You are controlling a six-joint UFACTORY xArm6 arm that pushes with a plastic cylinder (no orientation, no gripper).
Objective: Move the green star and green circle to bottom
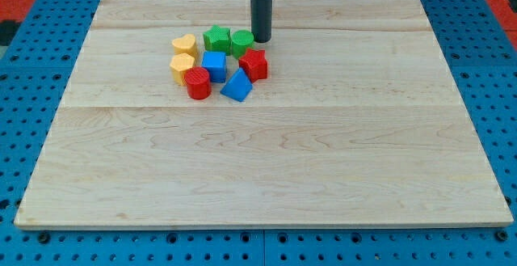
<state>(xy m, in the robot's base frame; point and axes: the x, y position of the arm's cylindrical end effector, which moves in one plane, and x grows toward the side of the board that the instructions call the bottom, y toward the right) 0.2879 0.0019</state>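
The green star [216, 38] and the green circle [241, 42] sit side by side at the top of a cluster of blocks in the board's upper middle. My tip [261, 39] stands on the board just right of the green circle, close to it or touching it; I cannot tell which. The dark rod rises from there out of the view's top.
Below the green blocks lie a yellow heart [184, 44], a yellow hexagon [182, 66], a blue cube [214, 65], a red cylinder [197, 82], a blue triangle [237, 86] and a red block [254, 64]. The wooden board [266, 169] lies on a blue pegboard.
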